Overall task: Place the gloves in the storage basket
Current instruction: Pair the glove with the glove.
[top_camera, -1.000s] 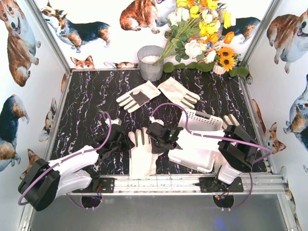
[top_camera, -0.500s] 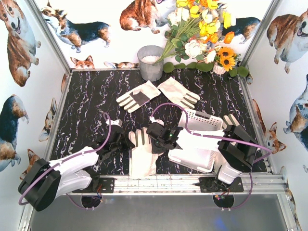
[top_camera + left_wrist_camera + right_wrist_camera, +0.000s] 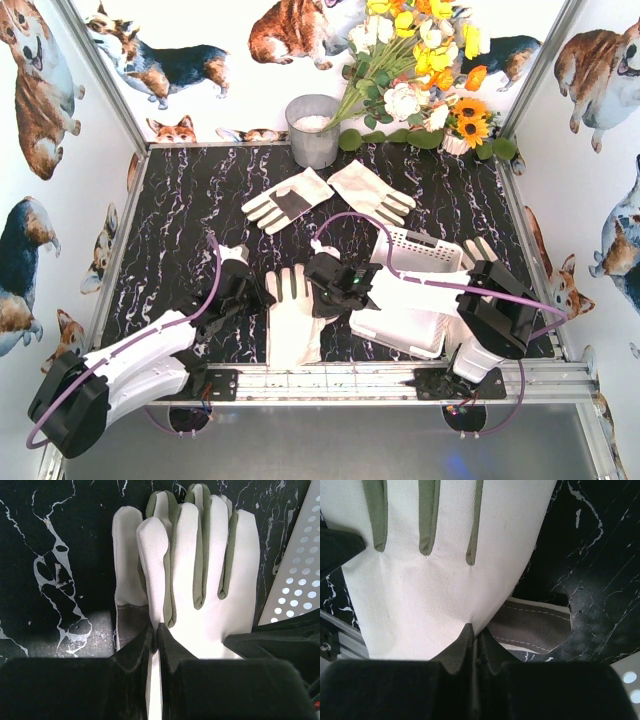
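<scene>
Black marbled counter holds a cream-white fabric glove, likely limp and light, at 9 o'clock from the white perforated plastic basket; left and right jaws pinch its side edges.

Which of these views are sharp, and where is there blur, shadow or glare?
Top external view: evenly lit and sharp, no harsh glare. Left wrist view: the near glove is crisp, the left fingers dark and soft-edged, a pale sheen on the table. Right wrist view: fabric weave sharp, the right fingers underexposed.
</scene>
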Controlling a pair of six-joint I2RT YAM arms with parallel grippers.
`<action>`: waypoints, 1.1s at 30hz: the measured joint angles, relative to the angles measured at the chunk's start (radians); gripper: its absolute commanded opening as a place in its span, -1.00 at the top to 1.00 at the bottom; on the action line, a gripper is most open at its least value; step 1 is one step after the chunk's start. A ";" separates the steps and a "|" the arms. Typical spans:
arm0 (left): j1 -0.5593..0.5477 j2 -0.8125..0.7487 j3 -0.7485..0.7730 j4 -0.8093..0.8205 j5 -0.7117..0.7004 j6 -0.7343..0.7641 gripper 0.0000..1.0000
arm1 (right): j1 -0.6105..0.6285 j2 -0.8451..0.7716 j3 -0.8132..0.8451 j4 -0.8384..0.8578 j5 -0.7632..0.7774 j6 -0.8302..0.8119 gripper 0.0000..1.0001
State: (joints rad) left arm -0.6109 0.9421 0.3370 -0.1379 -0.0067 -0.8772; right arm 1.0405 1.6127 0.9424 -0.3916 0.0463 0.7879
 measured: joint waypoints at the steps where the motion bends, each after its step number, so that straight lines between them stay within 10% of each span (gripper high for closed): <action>1: 0.000 -0.003 0.004 -0.008 -0.003 0.002 1.00 | 0.000 -0.003 0.001 0.000 0.000 0.000 1.00; 33: 0.028 0.126 0.063 -0.013 -0.018 0.061 1.00 | -0.001 0.037 0.038 0.000 0.015 -0.027 1.00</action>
State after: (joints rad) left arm -0.5831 1.0683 0.4004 -0.1513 -0.0242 -0.8158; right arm 1.0393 1.6497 0.9806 -0.3912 0.0616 0.7612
